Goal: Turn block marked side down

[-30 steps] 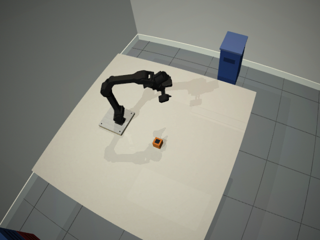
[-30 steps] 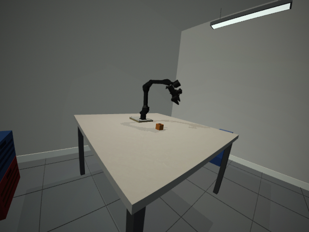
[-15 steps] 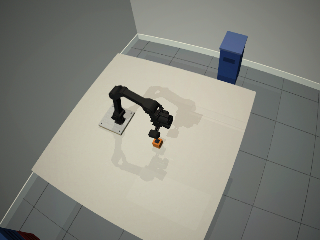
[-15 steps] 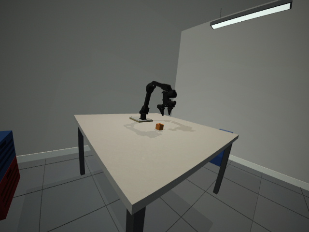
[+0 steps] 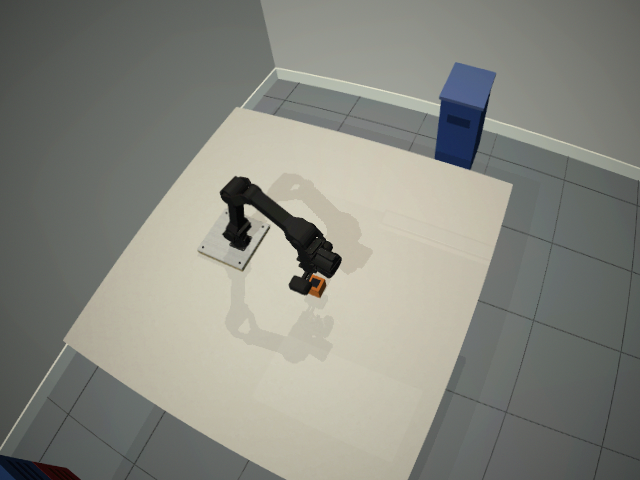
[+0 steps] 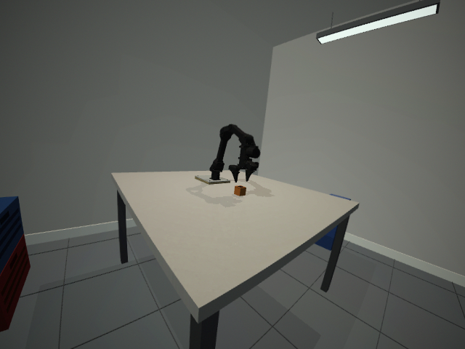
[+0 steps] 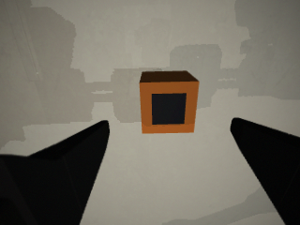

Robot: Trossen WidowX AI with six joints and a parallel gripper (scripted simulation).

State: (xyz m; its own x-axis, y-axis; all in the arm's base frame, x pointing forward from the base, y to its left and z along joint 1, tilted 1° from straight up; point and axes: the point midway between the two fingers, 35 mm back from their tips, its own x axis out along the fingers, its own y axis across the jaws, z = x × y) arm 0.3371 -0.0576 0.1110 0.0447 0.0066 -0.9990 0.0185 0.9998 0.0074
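Observation:
An orange block (image 5: 320,290) (image 6: 240,191) (image 7: 146,109) rests on the table (image 5: 392,330) (image 6: 225,243). Its marked side, with a dark square (image 7: 169,109), faces up. My gripper (image 6: 241,181) (image 7: 170,125) is open and empty, pointing down a little above the block. In the wrist view the block appears between the two fingertips, slightly toward the top of the frame, with room on both sides. In the top view the arm's end hides one finger and a part of the block's surroundings.
The arm's grey base plate (image 5: 211,246) (image 6: 203,179) stands on the table behind the block. A blue cabinet (image 5: 460,129) stands on the floor beyond the table's edge. Blue and red crates (image 6: 9,240) are on the floor at the left in the exterior view.

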